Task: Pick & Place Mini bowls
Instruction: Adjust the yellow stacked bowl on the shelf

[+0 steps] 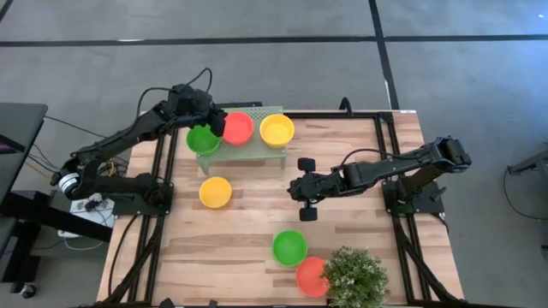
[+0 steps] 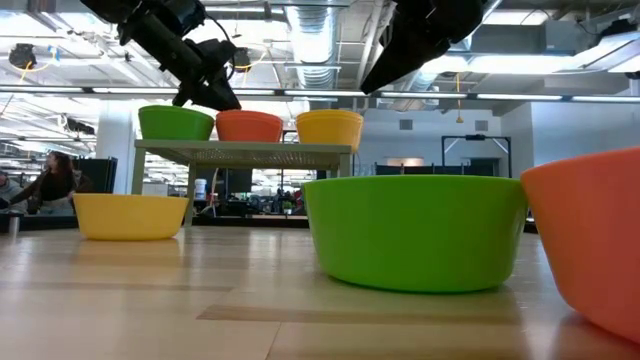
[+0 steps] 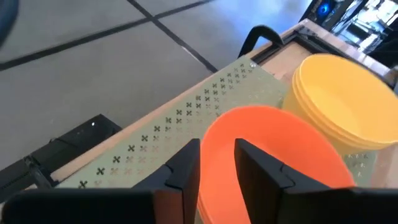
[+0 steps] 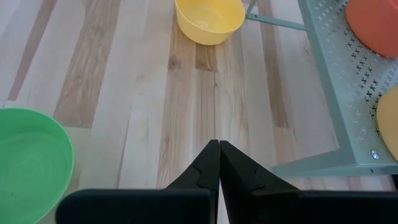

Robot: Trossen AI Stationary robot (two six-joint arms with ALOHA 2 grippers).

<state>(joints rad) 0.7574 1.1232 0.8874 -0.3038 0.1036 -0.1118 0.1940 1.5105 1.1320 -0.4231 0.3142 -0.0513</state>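
Mini bowls spread over the table in the high view: green bowl (image 1: 203,138), red bowl (image 1: 237,128) and yellow bowl (image 1: 276,130) in a row on the pale green stand (image 1: 248,152) toward twelve o'clock; loose yellow bowl (image 1: 215,192) just below the stand toward nine; loose green bowl (image 1: 289,247) and orange-red bowl (image 1: 310,276) toward six, the last touching the bushy plant (image 1: 354,275). Left gripper (image 3: 216,163) over the stand, fingers narrowly parted above the red bowl's left side, next to the green bowl, not pinching either; bowl round, so no long axis to align, only the rim. Right gripper (image 4: 219,163) hovering mid-table at about three o'clock, fingers pressed together on nothing; of the two, nearer the loose green bowl, lying toward seven o'clock from it. No brand, label or legible writing anywhere.
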